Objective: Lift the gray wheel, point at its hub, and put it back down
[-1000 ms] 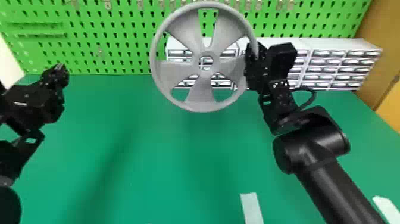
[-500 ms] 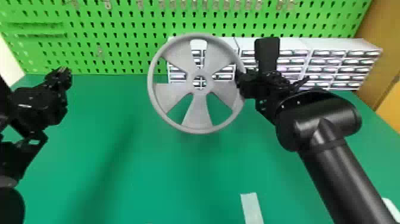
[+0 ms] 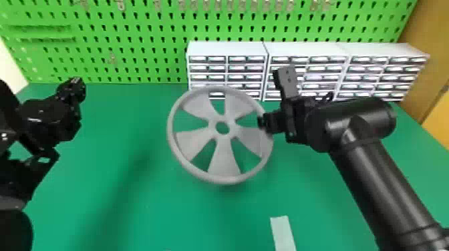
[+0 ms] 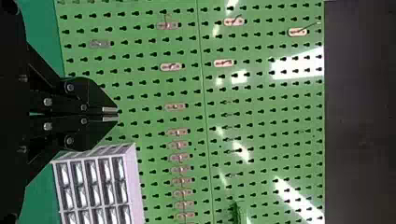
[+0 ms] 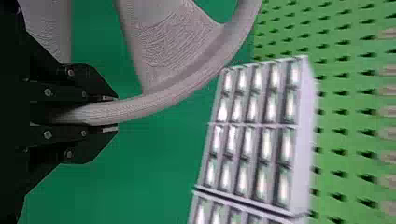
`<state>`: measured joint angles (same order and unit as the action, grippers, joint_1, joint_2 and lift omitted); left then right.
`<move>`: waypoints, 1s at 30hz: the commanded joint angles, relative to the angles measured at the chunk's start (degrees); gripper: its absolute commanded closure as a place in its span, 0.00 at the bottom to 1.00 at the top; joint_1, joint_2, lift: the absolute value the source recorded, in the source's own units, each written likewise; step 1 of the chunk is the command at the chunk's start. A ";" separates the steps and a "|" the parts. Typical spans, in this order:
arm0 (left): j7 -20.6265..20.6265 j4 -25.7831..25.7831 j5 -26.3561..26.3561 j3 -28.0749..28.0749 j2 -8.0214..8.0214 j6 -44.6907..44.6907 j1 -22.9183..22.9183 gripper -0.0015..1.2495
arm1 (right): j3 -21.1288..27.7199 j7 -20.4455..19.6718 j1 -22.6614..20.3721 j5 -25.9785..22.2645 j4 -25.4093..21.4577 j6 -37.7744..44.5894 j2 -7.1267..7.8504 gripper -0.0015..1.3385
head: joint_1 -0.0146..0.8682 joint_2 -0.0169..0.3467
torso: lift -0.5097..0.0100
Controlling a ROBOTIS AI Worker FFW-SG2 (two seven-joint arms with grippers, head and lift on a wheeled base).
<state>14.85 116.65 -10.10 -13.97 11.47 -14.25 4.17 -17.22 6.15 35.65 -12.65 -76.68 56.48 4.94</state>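
Observation:
My right gripper [image 3: 264,124] holds the gray wheel [image 3: 224,157] by the right side of its rim, with the hub facing up toward the head camera. The wheel is over the middle of the green table, seemingly raised, its far edge overlapping the drawer units in the view. In the right wrist view the right gripper [image 5: 110,114] is shut on the rim of the wheel [image 5: 154,100], one finger on each side. At the head view's left, my left gripper [image 3: 76,83] is parked; in the left wrist view the left gripper [image 4: 111,114] has its fingertips together with nothing between them.
White drawer units [image 3: 227,49] stand along the back right of the green table [image 3: 187,217], before a green pegboard [image 3: 133,43]. A pale strip [image 3: 282,233] lies near the table's front.
The right arm has brought the wheel down and toward the front, with its face tipping up more toward the head camera. The left arm has moved slightly to the right.

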 commanded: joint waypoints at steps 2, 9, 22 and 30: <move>0.00 -0.28 -0.19 0.35 -0.04 -0.07 -0.04 0.97 | -1.24 2.02 1.52 1.84 6.55 1.09 -0.64 0.98 | 0.80 0.18 | 0.81; 0.00 -0.72 -0.28 0.87 -0.04 0.02 -0.39 0.97 | -2.82 3.43 2.31 4.38 11.91 1.00 -1.08 0.98 | 0.80 0.18 | 0.81; 0.26 -1.24 -0.63 1.40 -0.04 0.02 -0.57 0.97 | -5.28 3.43 3.11 5.88 16.74 0.83 -1.25 0.98 | 0.80 0.18 | 0.81; 0.35 -1.60 -1.07 1.58 -0.04 0.02 -0.66 0.97 | -5.63 3.43 3.11 5.97 18.15 0.39 -1.25 0.98 | 0.80 0.18 | 0.81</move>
<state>15.20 115.17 -11.12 -12.50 11.43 -14.26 3.53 -22.73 9.58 38.76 -6.69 -59.13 57.00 3.69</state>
